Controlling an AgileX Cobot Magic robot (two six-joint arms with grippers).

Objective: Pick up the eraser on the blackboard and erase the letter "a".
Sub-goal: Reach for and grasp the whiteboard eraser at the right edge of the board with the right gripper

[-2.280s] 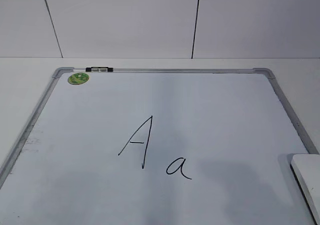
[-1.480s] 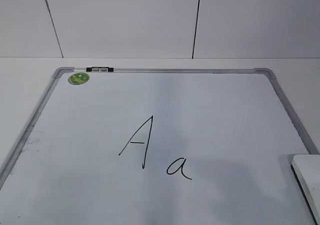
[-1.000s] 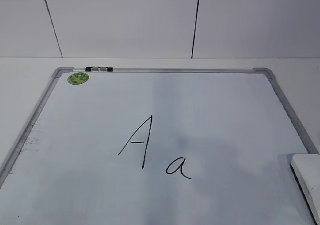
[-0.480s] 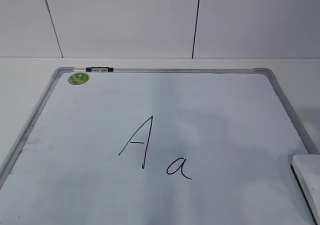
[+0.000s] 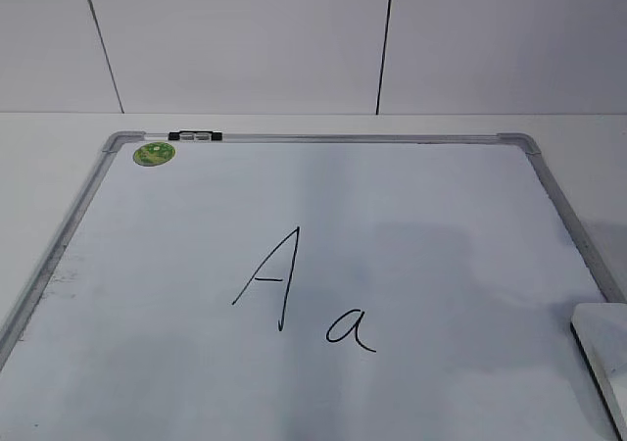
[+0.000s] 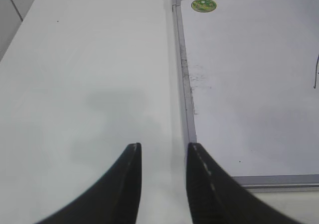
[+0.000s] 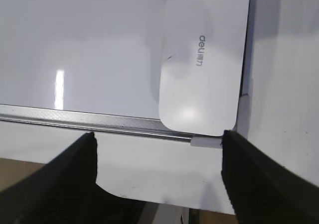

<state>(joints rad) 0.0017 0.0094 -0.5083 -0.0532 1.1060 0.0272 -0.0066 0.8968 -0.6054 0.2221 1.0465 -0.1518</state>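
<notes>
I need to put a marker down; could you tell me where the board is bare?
The blackboard is bare between the green sticker and the capital "A", and across its right half above the eraser. Marks crowd only around the letter "a".

exterior slanting down, wrists overhead, sharing blackboard (image 5: 431, 196)

The eraser (image 7: 204, 55) lies at the corner of the blackboard (image 5: 392, 206), with open surface seen all around it. The letter "a" (image 5: 351, 329) is flanked only by the capital "A" (image 5: 271, 276).
</notes>
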